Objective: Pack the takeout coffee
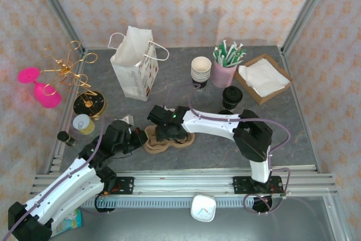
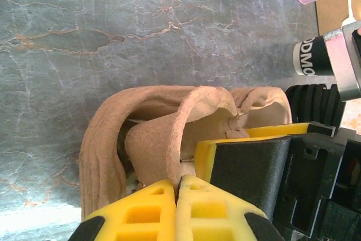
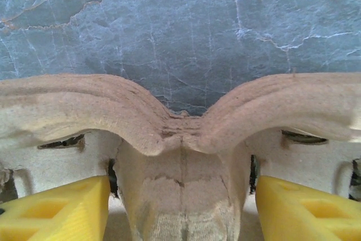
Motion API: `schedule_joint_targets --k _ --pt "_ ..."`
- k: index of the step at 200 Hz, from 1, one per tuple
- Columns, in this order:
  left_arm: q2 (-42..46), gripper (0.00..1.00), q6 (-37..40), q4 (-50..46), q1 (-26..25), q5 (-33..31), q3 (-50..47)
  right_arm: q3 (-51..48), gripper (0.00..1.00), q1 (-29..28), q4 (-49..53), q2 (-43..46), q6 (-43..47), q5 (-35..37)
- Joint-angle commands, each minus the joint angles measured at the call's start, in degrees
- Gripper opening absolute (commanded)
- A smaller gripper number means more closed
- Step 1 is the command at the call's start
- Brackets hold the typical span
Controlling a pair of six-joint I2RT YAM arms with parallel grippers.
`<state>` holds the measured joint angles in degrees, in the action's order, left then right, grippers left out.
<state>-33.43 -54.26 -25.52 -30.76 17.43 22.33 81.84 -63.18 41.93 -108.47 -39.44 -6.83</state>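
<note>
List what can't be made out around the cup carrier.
- Top external: cup carrier lies mostly under the left arm and right arm; pocket count hidden.
- Right wrist: the carrier's ends are cut off by both side edges; pocket insides hidden behind its rim.
- Left wrist: black cup lettering partly hidden by the right arm.
- Top external: paper bag interior hidden by its own walls.

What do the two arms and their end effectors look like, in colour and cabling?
The left arm and right arm have white links, black joints and purplish cables. The left end effector and right end effector have yellow fingers with moulded recesses.
</note>
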Motion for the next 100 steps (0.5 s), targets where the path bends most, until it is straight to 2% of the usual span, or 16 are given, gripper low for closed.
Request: schedule_joint_targets --k 1,43,100 --pt "0.87 0.00 -1.49 1.83 -0.40 0.94 -0.55 -0.01 0.70 0.03 3.38 2.42 -0.81 3.37" --pt "2.79 0.00 -5.06 3.91 -0.35 1.84 -0.02 -2.32 0.71 0.03 1.37 4.60 -1.29 1.38" --pt "6.83 0.00 -12.05 8.44 -0.09 3.63 -2.00 -3.82 0.66 0.07 -0.81 7.30 -1.93 0.75"
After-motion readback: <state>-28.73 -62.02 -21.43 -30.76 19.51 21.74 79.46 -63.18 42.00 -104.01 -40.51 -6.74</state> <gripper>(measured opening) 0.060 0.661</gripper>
